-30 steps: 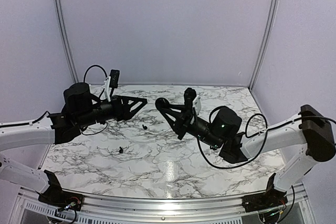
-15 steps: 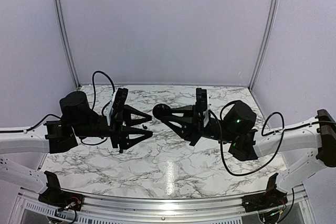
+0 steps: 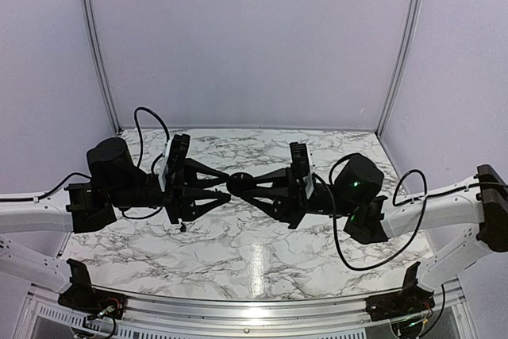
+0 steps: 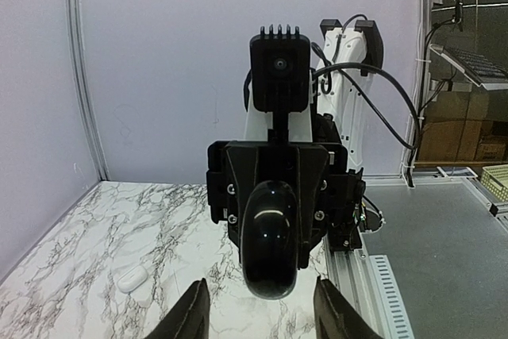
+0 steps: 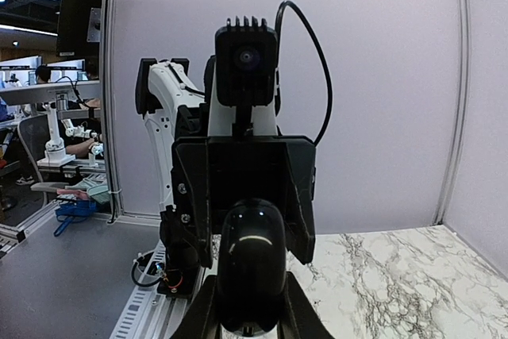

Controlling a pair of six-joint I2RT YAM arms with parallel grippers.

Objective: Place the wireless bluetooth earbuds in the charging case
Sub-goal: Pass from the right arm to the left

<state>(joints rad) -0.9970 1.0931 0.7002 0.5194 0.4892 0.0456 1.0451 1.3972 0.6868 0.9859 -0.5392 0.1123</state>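
My right gripper (image 3: pixel 243 186) is shut on a glossy black charging case (image 3: pixel 236 182) and holds it in the air over the middle of the table. In the right wrist view the case (image 5: pixel 252 263) fills the gap between my fingers (image 5: pixel 203 312). My left gripper (image 3: pixel 225 188) faces it, open, its fingertips on either side of the case's end. In the left wrist view the case (image 4: pixel 270 237) hangs just beyond my spread fingers (image 4: pixel 190 313). One tiny black earbud (image 3: pixel 182 228) lies on the table under the left arm. The other earbuds are hidden.
A white pebble-like case (image 4: pixel 131 278) lies on the marble table (image 3: pixel 262 252), seen only in the left wrist view. The enclosure's pale walls stand at the back and sides. The arms' cables loop over the table.
Both grippers have closed in on each other above the table's middle. The left gripper swung right to face the black case, and the right gripper held the case between its fingers.
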